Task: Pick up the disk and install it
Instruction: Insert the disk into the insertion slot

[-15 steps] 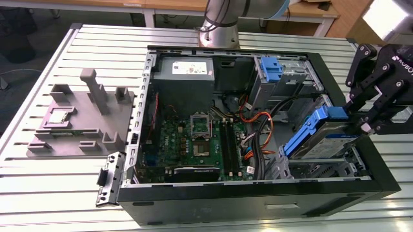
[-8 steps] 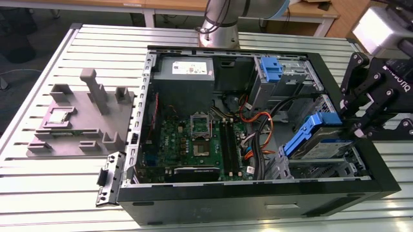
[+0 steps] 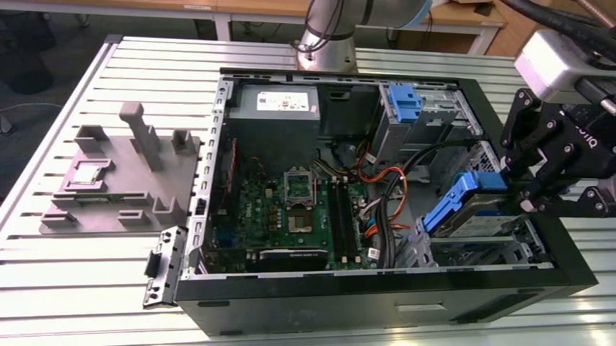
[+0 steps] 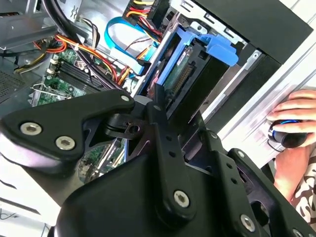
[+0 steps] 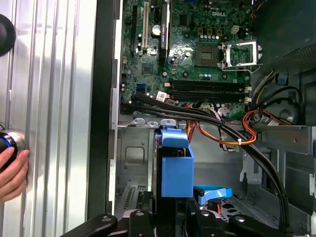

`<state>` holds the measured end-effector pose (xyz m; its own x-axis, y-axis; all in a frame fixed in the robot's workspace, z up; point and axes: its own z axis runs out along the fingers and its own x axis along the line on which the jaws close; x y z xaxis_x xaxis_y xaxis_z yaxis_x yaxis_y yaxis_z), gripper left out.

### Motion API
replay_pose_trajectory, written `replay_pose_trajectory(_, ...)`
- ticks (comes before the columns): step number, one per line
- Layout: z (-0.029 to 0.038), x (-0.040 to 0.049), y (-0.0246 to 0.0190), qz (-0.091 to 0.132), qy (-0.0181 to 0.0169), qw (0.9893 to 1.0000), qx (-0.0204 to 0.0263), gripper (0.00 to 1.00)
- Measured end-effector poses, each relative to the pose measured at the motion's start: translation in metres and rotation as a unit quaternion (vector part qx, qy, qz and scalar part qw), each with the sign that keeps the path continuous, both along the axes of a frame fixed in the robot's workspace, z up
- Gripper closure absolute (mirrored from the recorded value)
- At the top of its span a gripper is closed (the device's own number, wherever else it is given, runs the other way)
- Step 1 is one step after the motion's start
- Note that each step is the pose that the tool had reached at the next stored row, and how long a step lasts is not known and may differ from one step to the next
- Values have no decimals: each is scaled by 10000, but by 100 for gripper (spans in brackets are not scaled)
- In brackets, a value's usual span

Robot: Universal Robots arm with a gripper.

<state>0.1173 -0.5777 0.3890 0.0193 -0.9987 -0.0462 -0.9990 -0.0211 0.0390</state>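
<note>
The disk (image 3: 474, 210), a silver-grey drive in blue carrier rails, sits tilted over the drive bay at the exterior view's right side of the open computer case (image 3: 385, 292). My black gripper (image 3: 517, 189) is shut on its upper end. In the first wrist view the disk's blue carrier (image 5: 176, 168) stands edge-on between the gripper (image 5: 173, 216) and the metal bay wall. In the second wrist view the disk (image 4: 185, 79), with its connector edge and blue tab showing, runs away from the gripper (image 4: 168, 106) into the bay.
Inside the case lie the green motherboard (image 3: 288, 216), orange and black cables (image 3: 385, 189), a grey power supply (image 3: 277, 104) and a bare blue bracket (image 3: 405, 101). A grey fixture (image 3: 115, 173) stands on the slotted table. A person's hand (image 4: 296, 111) rests on a round device.
</note>
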Motion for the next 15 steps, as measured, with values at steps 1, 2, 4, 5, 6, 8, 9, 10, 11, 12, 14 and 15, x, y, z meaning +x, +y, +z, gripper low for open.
replay_pose_trajectory(1, 0, 0, 0, 0, 0, 10000, 0, 65)
replay_pose_trajectory(2, 0, 0, 0, 0, 0, 10000, 0, 65)
replay_pose_trajectory(4, -2, 0, -1, 0, 0, 10000, 1, 65)
replay_pose_trajectory(5, -7, -1, 0, 0, 2, 10000, 8, 65)
replay_pose_trajectory(6, -12, -1, -1, 0, 1, 10000, 11, 64)
replay_pose_trajectory(8, -4, -1, -1, -1, 0, 10000, 3, 58)
replay_pose_trajectory(9, -4, -1, -1, -1, 0, 10000, 2, 58)
replay_pose_trajectory(10, -3, 0, -1, 0, 0, 10000, 2, 52)
replay_pose_trajectory(11, -4, -1, -1, 0, 0, 10000, 2, 52)
replay_pose_trajectory(12, -3, 0, 0, 0, 0, 10000, 2, 52)
replay_pose_trajectory(14, -4, 0, -1, 0, 0, 10000, 2, 52)
replay_pose_trajectory(15, -3, -1, -1, 0, 0, 10000, 1, 52)
